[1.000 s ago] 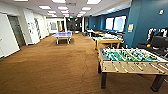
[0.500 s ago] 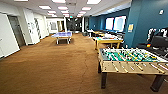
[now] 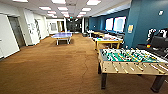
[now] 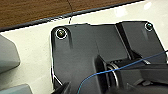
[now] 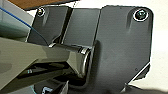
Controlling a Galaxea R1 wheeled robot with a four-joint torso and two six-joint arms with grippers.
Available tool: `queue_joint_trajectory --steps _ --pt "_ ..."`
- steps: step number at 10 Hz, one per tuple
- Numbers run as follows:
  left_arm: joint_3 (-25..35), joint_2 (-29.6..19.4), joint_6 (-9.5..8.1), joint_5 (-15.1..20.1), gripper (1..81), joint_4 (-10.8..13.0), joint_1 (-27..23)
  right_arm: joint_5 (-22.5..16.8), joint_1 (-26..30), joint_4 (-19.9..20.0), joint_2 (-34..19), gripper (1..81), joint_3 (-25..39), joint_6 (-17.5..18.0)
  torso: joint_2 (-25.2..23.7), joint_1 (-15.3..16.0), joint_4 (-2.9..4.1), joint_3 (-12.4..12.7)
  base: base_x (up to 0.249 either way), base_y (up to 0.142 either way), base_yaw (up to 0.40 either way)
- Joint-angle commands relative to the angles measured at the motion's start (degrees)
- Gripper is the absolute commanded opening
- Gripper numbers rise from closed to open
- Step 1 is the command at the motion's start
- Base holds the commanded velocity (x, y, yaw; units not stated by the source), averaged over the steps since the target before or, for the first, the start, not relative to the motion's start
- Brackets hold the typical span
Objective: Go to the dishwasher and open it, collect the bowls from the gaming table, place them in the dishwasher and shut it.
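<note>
One gaming table point(image 3: 108, 40) stands beyond one foosball table point(image 3: 130, 60).

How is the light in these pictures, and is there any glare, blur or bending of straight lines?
Head view: even light from ceiling panels; bright windows wash out; the foosball table is soft-edged, the far ping-pong table blurred; walls bow at the edges. Left wrist view: glare on the pale surface. Right wrist view: a sheen on the metal cylinder.
</note>
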Motion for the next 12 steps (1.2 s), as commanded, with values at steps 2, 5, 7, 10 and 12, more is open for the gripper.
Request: queue_joint_trajectory --steps 2,5,7,10,12 --pt "-0.1 -0.4 -0.20 2.4 81.1 -0.2 -3.6 -2.5 3.2 -0.1 0.1 81.1 -0.1 -0.1 0.0 0.0 0.00 0.0 0.080 0.000 0.000" --pt "-0.1 -0.4 -0.20 2.5 81.1 -0.2 -3.5 -2.5 3.0 -0.1 -0.1 81.1 -0.1 0.0 0.0 0.0 0.00 0.0 0.084 0.000 0.000" --pt "-0.1 -0.4 -0.20 2.5 81.1 -0.2 -3.5 -2.5 3.0 -0.1 -0.2 81.1 0.0 0.0 0.0 0.0 0.00 0.0 0.089 0.000 0.000" --pt "-0.1 -0.4 -0.20 2.4 81.1 -0.2 -3.4 -2.3 3.0 -0.1 -0.2 81.1 0.0 0.0 0.0 0.0 0.00 0.0 0.089 0.000 0.000" --pt "-0.1 -0.6 -0.20 2.4 81.1 -0.3 -3.5 -2.2 3.0 -0.1 -0.2 81.1 0.0 0.0 0.0 0.0 0.00 0.0 0.089 0.000 0.000"
